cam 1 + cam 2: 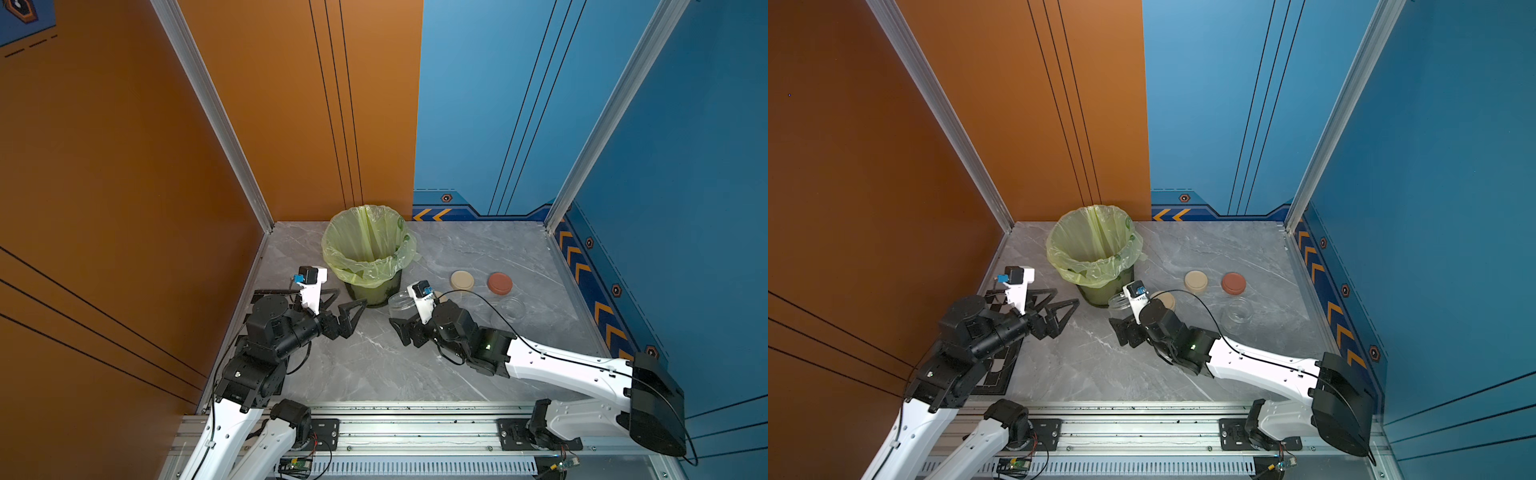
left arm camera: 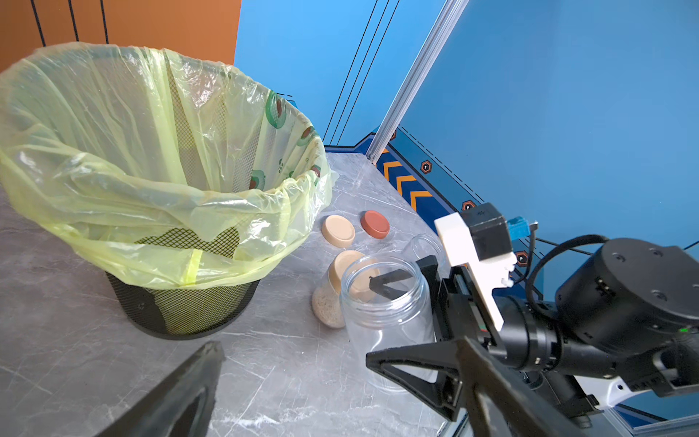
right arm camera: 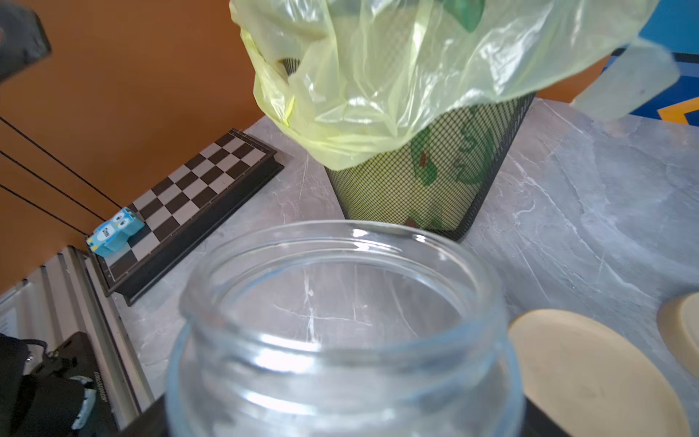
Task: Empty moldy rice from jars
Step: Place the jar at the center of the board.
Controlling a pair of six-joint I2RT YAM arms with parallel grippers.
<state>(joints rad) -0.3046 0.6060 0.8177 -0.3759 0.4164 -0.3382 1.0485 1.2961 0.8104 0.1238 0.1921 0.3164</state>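
Note:
My right gripper (image 1: 402,312) is shut on an empty, lidless clear jar (image 2: 386,302), held upright near the bin; the jar's mouth (image 3: 340,265) fills the right wrist view and hides the jaws. Just behind it stands a jar with a beige lid (image 2: 350,265) and moldy rice (image 2: 328,306) inside. Another empty clear jar (image 1: 509,309) stands farther right. A loose beige lid (image 1: 462,280) and a reddish-brown lid (image 1: 499,283) lie on the table. My left gripper (image 1: 352,298) is open and empty, left of the held jar.
A black mesh bin with a yellow-green bag (image 1: 368,249) stands at the back, just behind the held jar. A chessboard (image 3: 189,196) with a small blue toy (image 3: 115,230) on it lies at the left wall. The table (image 1: 374,365) is grey marble.

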